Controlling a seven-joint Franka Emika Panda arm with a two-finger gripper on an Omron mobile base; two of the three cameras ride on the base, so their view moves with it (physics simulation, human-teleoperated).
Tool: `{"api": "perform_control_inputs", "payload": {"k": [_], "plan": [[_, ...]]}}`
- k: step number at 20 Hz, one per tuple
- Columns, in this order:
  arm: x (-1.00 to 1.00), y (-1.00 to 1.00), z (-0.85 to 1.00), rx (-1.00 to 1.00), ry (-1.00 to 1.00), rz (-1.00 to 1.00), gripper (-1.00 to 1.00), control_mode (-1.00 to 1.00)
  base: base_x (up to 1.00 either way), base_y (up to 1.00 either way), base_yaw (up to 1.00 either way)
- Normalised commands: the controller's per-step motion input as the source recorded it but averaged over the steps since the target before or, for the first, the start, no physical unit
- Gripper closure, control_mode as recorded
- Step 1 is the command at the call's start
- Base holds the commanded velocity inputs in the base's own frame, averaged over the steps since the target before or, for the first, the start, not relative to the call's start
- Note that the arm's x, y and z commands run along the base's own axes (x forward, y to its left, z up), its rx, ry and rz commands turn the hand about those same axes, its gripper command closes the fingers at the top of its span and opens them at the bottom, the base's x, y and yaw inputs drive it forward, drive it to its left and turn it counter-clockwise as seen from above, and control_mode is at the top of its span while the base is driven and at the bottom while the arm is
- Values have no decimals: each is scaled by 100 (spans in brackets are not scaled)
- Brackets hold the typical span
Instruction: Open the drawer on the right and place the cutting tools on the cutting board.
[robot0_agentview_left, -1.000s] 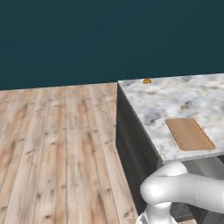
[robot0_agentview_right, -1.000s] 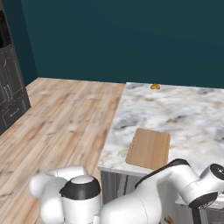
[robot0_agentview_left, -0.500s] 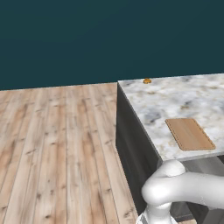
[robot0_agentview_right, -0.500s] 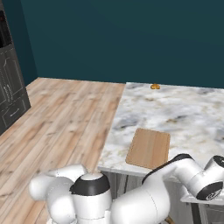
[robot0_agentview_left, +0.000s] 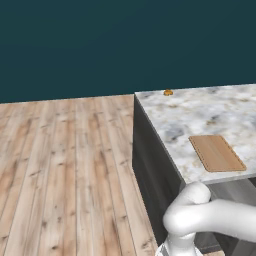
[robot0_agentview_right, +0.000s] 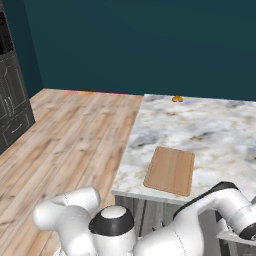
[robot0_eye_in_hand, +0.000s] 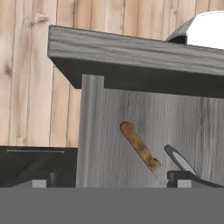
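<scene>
The drawer (robot0_eye_in_hand: 144, 131) stands pulled out below the bench (robot0_agentview_right: 215, 130) edge, and in the hand view I look down into it. I count two things on its floor: one brown-handled piece (robot0_eye_in_hand: 140, 146) and one grey blade (robot0_eye_in_hand: 179, 159), touching or nearly so. One cutting board (robot0_agentview_right: 170, 170) waits empty up top, one small orange object (robot0_agentview_right: 176, 99) far back. My tool (robot0_eye_in_hand: 111, 181) hangs released, jaws wide. I'd descend squarely over the brown handle, straddling it crosswise before clenching.

A: Where's the cutting board (robot0_agentview_right: 170, 170)?
B: On counter (robot0_agentview_right: 220, 130), near front edge. Small object (robot0_agentview_right: 176, 99) well behind it, at back edge.
A: Drawer (robot0_eye_in_hand: 144, 131)?
B: Pulled out; handled tool (robot0_eye_in_hand: 140, 146) lying inside.
</scene>
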Motion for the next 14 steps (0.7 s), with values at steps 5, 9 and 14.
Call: {"api": "perform_control_inputs", "payload": {"k": [5, 9, 14], "plan": [[30, 61, -16, -13, 2, -11, -100, -100, 0, 0, 0], [5, 66, -34, -9, 5, -12, -100, -100, 0, 0, 0], [-8, 58, -45, -5, 4, -12, -100, -100, 0, 0, 0]]}}
